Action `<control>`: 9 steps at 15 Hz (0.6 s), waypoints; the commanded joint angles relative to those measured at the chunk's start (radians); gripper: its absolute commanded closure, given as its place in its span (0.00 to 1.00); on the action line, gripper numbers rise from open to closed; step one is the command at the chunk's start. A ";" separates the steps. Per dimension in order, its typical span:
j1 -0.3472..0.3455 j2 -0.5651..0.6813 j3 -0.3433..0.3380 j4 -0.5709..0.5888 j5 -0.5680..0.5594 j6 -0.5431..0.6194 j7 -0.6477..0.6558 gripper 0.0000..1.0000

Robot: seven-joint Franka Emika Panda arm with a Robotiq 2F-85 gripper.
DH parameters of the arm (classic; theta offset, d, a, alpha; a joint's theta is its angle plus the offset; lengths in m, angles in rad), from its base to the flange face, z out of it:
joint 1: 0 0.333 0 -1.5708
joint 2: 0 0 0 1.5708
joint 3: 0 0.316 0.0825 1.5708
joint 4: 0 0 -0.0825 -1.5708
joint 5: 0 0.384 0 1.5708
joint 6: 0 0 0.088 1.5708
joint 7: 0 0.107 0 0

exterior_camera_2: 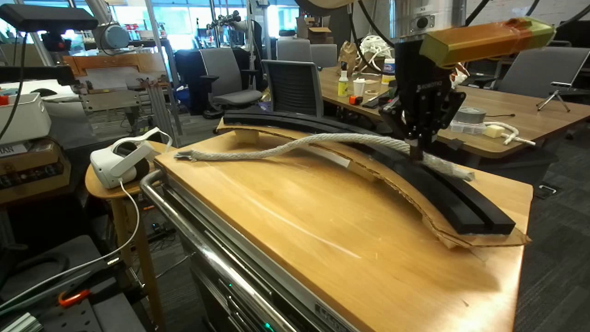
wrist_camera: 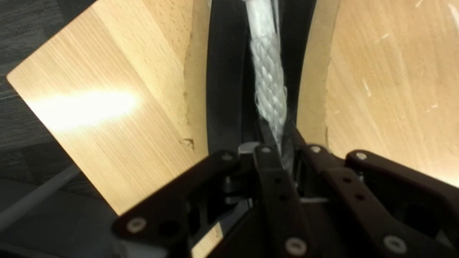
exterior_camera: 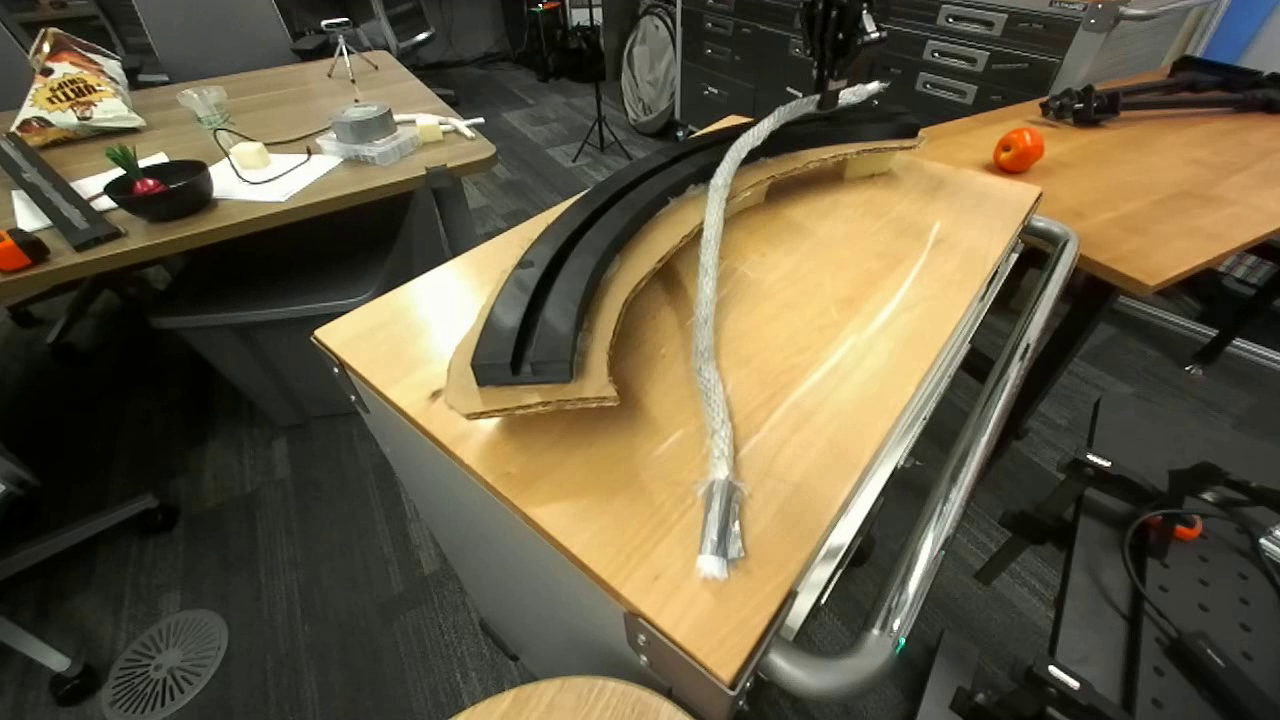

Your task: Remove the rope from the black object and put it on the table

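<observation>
The rope (exterior_camera: 708, 290) is a pale grey-white braided cord, also in the other views (exterior_camera_2: 341, 138) (wrist_camera: 269, 71). My gripper (exterior_camera_2: 417, 154) is shut on it near one end, and a short tail sticks out past the fingers. That end is over the black object (exterior_camera_2: 479, 207), seemingly a little above its groove. The rope slopes down over the inner edge of the arc, and its silver-capped end rests on the table (exterior_camera: 850, 320). The black object (exterior_camera: 545, 300) is a grooved arc. In the wrist view the gripper (wrist_camera: 276, 136) pinches the rope; the fingertips are dark and partly hidden.
A cardboard base (exterior_camera: 620, 320) on small supports lies under the arc. A metal rail (exterior_camera: 960, 480) runs along one table edge. A cluttered desk (exterior_camera: 430, 110) stands nearby. A side table holds a tomato (exterior_camera: 1018, 150). A white headset (exterior_camera_2: 122, 159) sits on a stool.
</observation>
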 commanded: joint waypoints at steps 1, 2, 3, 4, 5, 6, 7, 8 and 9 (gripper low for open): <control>0.021 -0.175 -0.021 -0.161 -0.097 0.013 0.016 0.97; 0.021 -0.209 -0.024 -0.191 -0.120 0.012 0.011 0.97; 0.021 -0.243 -0.025 -0.223 -0.142 0.009 0.003 0.97; 0.022 -0.278 -0.030 -0.260 -0.178 0.010 -0.001 0.97; 0.023 -0.305 -0.032 -0.290 -0.203 0.007 -0.006 0.97; 0.024 -0.327 -0.034 -0.322 -0.230 0.005 -0.003 0.97; 0.025 -0.348 -0.035 -0.355 -0.246 0.004 -0.006 0.97; 0.026 -0.364 -0.035 -0.389 -0.252 0.006 -0.012 0.97; 0.029 -0.371 -0.034 -0.417 -0.249 0.008 -0.014 0.97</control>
